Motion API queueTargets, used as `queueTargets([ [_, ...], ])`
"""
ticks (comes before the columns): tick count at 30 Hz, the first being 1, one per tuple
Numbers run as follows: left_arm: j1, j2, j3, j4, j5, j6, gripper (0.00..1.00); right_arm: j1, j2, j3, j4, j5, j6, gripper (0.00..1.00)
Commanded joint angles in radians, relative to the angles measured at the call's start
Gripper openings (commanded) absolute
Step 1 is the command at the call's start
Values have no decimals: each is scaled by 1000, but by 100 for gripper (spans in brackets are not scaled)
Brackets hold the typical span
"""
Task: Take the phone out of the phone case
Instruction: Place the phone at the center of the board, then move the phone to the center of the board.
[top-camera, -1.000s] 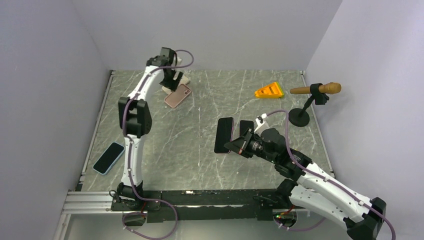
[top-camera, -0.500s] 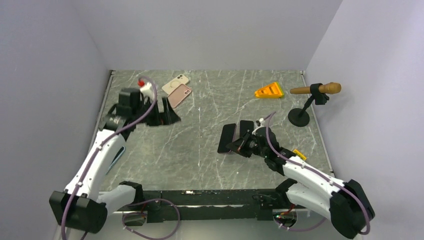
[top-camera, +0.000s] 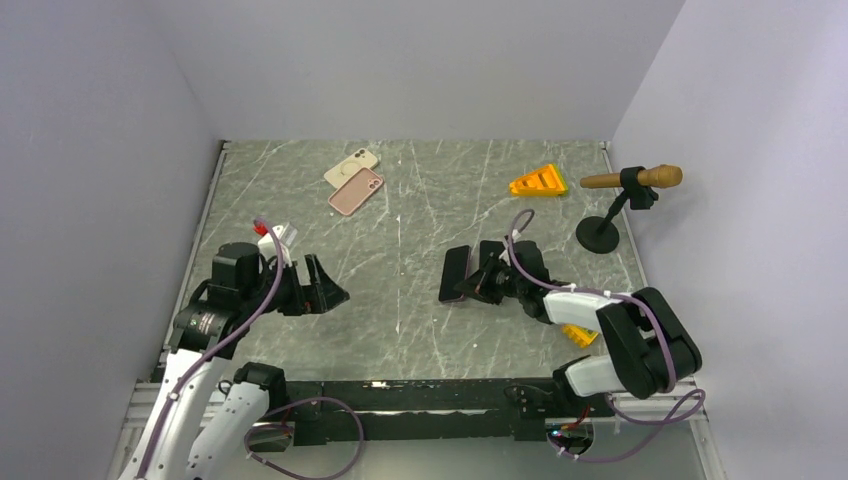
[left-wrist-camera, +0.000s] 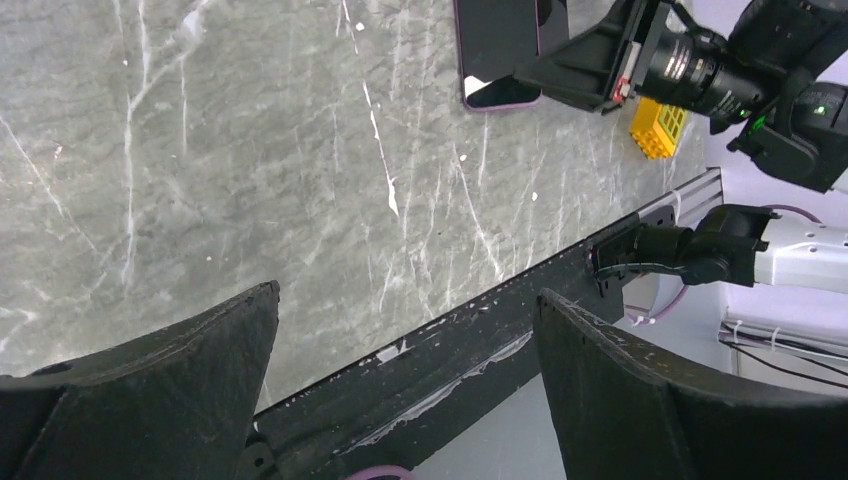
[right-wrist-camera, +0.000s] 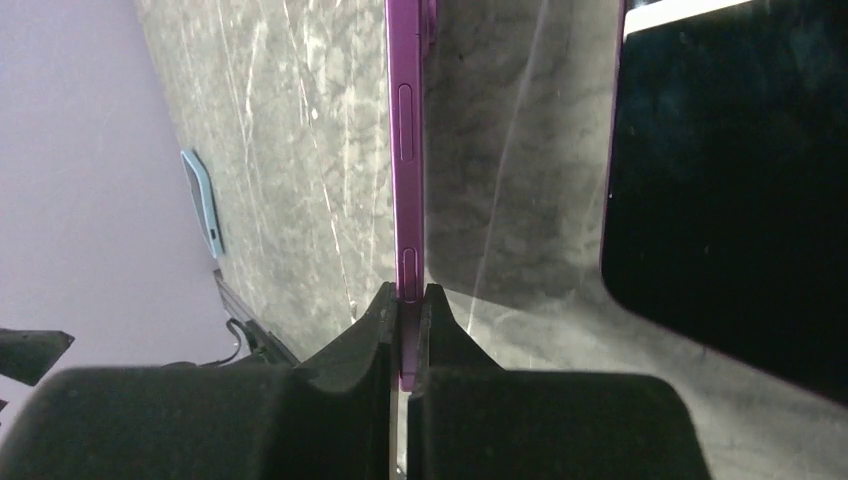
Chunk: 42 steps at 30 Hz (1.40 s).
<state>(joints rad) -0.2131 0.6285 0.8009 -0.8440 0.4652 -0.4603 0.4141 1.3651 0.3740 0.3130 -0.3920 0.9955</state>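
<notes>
My right gripper (top-camera: 478, 283) is shut on a thin purple phone case (right-wrist-camera: 405, 150), seen edge-on in the right wrist view with its side buttons showing. The case (top-camera: 453, 275) stands tilted on the table right of centre. Its dark glossy face (left-wrist-camera: 497, 50) shows in the left wrist view, so the phone looks to be inside, though I cannot tell for sure. A second dark slab with a purple rim (right-wrist-camera: 730, 200) lies flat beside it (top-camera: 492, 252). My left gripper (top-camera: 330, 282) hovers open and empty at the near left, far from both (left-wrist-camera: 405, 290).
A pink phone (top-camera: 356, 191) and a cream one (top-camera: 350, 167) lie at the far left. A yellow wedge (top-camera: 538, 181) and a microphone on a stand (top-camera: 630, 180) are far right. A yellow block (top-camera: 580, 335) lies under my right arm. Walls close three sides.
My left arm swung back from the pink phone to the near left, its gripper still open. My right arm lowered and folded, and the held case came down towards the table.
</notes>
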Motion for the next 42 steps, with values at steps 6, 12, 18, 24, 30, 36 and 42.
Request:
queueTargets([
  [6, -2, -35, -55, -1, 39, -60, 99, -43, 107, 95, 6, -7, -146, 15],
  [12, -2, -25, -44, 10, 38, -80, 99, -48, 147, 148, -88, 26, -196, 36],
  [18, -2, -28, -25, -43, -101, -81, 100, 7, -30, 196, -304, 170, -301, 80],
  [24, 8, 11, -67, -24, -311, -136, 99, 204, -261, 190, -520, 363, -303, 100],
  [30, 94, 206, -49, 37, -388, -156, 99, 380, -464, 99, -516, 387, -165, 100],
  [36, 349, 434, -3, 141, -450, -45, 100, 412, -574, 95, -576, 389, -141, 100],
  [42, 619, 682, 46, 233, -353, 13, 99, 415, -637, 137, -620, 390, -148, 100],
])
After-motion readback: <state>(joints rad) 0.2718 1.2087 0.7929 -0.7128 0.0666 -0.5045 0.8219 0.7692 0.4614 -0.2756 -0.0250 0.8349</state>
